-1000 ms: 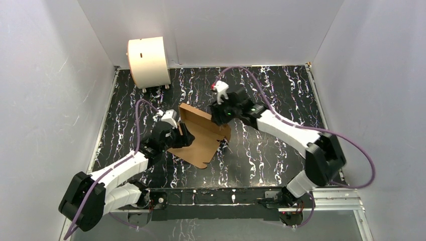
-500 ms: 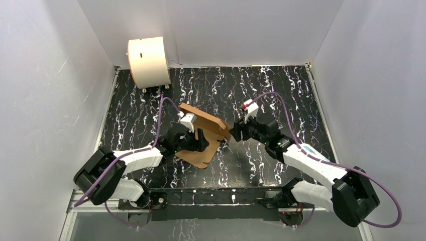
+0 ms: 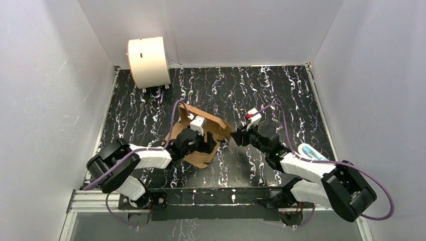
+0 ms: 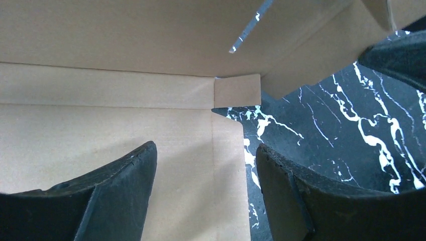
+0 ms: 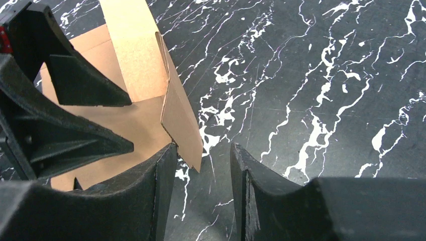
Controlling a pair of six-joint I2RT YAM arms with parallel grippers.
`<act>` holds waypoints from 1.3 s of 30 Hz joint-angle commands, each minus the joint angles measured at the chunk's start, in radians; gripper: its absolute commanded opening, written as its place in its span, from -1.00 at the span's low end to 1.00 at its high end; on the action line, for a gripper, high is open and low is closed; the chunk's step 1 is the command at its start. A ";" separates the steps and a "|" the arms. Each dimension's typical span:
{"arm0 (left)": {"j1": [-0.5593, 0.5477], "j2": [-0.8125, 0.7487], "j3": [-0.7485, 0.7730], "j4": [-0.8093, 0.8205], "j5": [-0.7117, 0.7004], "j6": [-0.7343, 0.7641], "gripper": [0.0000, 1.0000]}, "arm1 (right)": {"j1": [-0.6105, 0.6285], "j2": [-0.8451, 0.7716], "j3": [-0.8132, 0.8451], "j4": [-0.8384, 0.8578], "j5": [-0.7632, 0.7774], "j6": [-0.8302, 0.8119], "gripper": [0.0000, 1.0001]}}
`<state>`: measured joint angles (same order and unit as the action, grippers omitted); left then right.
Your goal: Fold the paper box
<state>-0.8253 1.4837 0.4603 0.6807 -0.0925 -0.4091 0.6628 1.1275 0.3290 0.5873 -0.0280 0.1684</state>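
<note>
At the centre of the top view, just beyond the arm bases, the paper box (image 3: pixel 199 158) lies half-formed on the counter (image 3: pixel 281 95). The left claw (image 4: pixel 203 191) hangs spread over its floor panel, pinching nothing. The right claw (image 5: pixel 201 186), also spread and empty, sits at the box's right edge, with a raised flap (image 5: pixel 177 113) just ahead of its gap. The step looks to be standing that side wall up. Press the left claw flat on the floor panel beside the crease so the box cannot slide. Then close the right on the flap's free edge and swing it about the crease. The cream drum (image 3: pixel 148 61) stands well apart, upper left.
</note>
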 commanded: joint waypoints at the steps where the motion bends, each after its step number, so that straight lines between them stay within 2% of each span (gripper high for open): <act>1: -0.035 0.023 0.024 0.121 -0.102 0.063 0.41 | 0.009 0.035 -0.027 0.230 0.065 -0.011 0.00; 13: -0.075 0.123 0.049 0.196 -0.169 0.130 0.42 | 0.024 0.198 -0.006 0.403 0.063 -0.058 -0.01; 25: -0.118 0.220 0.120 0.239 -0.248 0.268 0.48 | 0.026 0.237 0.000 0.421 0.012 -0.130 -0.52; 33: -0.141 0.299 0.160 0.276 -0.344 0.276 0.49 | 0.025 0.258 0.013 0.416 -0.029 -0.157 -0.83; 39: -0.143 0.347 0.190 0.308 -0.378 0.295 0.44 | 0.026 0.272 0.019 0.413 -0.042 -0.167 -0.92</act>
<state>-0.9634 1.8244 0.6113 0.9119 -0.4072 -0.1410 0.6830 1.3945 0.3115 0.9413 -0.0490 0.0235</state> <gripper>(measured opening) 0.729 0.079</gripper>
